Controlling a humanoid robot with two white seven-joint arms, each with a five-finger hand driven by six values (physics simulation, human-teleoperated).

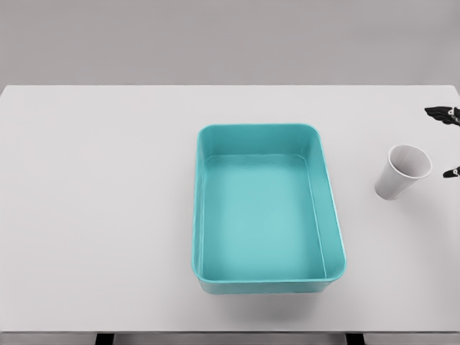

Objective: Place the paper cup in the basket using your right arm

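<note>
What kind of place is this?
Probably a pretend test room made on a computer, not a real home. There is just a plain white table, one teal basket and a paper cup against a bare grey wall.

Bare table [108,215] between cup [402,171] and basket [269,131]

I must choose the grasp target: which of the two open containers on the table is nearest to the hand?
The white paper cup, right of the teal basket; dark fingertips at the right edge flank it.
</note>
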